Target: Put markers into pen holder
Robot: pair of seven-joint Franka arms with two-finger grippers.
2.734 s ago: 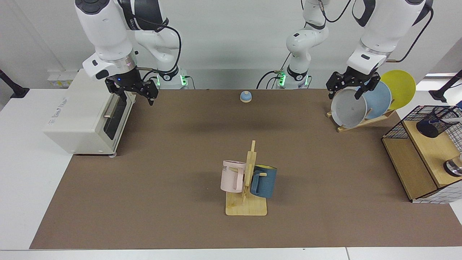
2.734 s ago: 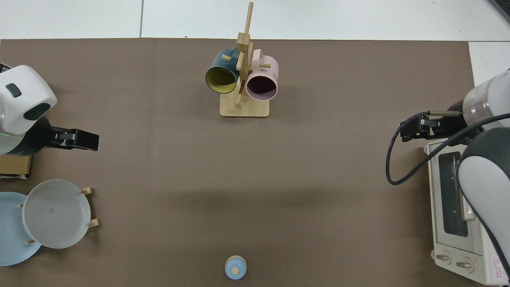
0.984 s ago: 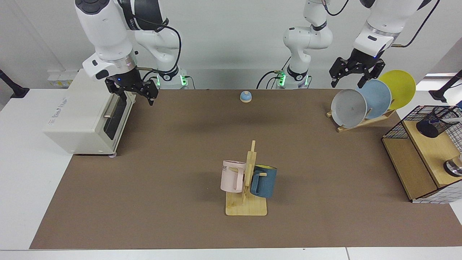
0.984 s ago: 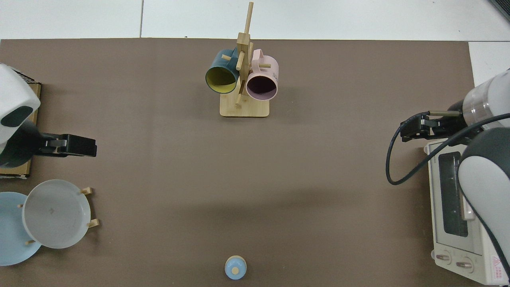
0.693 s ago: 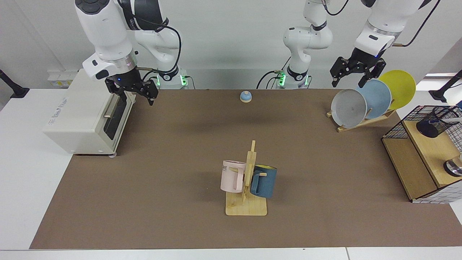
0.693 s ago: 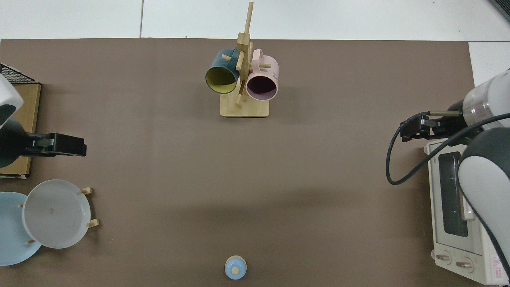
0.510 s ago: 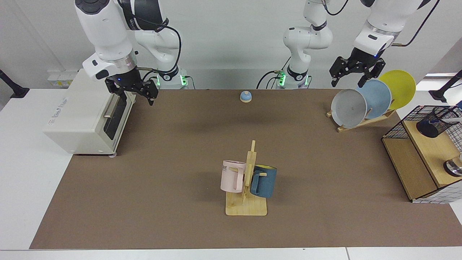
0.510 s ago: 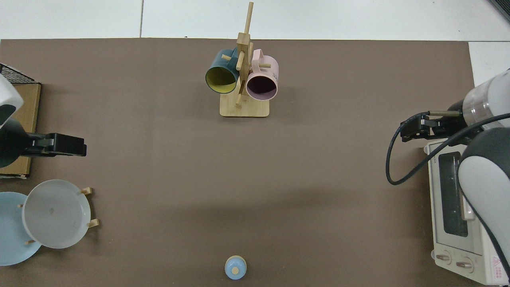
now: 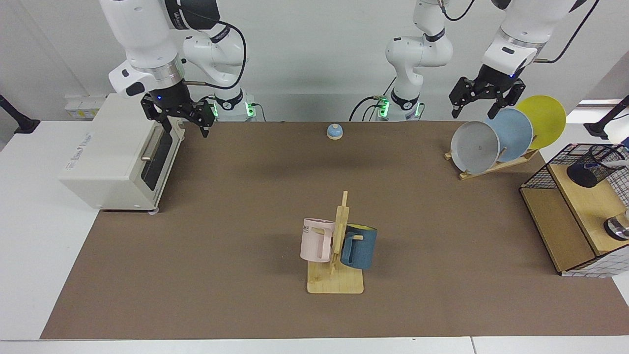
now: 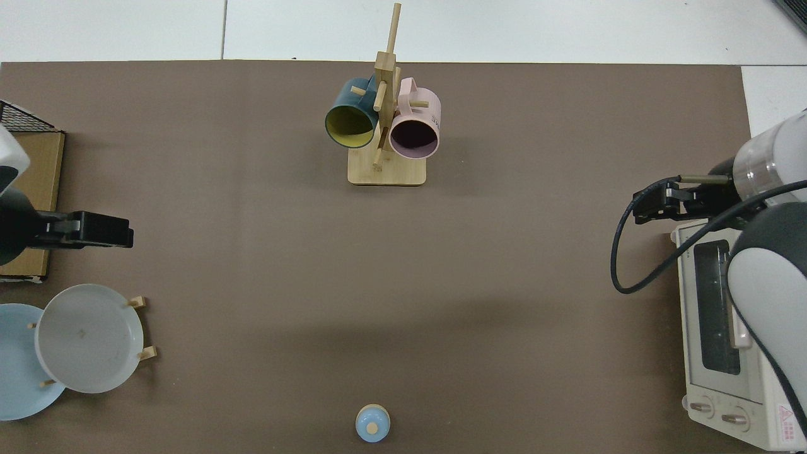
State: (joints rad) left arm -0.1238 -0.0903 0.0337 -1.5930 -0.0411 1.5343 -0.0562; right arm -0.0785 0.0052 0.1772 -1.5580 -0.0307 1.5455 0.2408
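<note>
The left end effector hangs wide apart and empty in the air above the plates. The right end effector is apart and empty too, above the toaster oven. The pen holder stands on the wire basket's shelf with the marker leaning in it.

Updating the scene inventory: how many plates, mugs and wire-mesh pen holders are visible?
Plates in the wooden rack: 3, grey, light blue, yellow
Mugs on the wooden mug tree: 2, pink, dark blue
Black wire-mesh pen holder: 1
Total: 6
</note>
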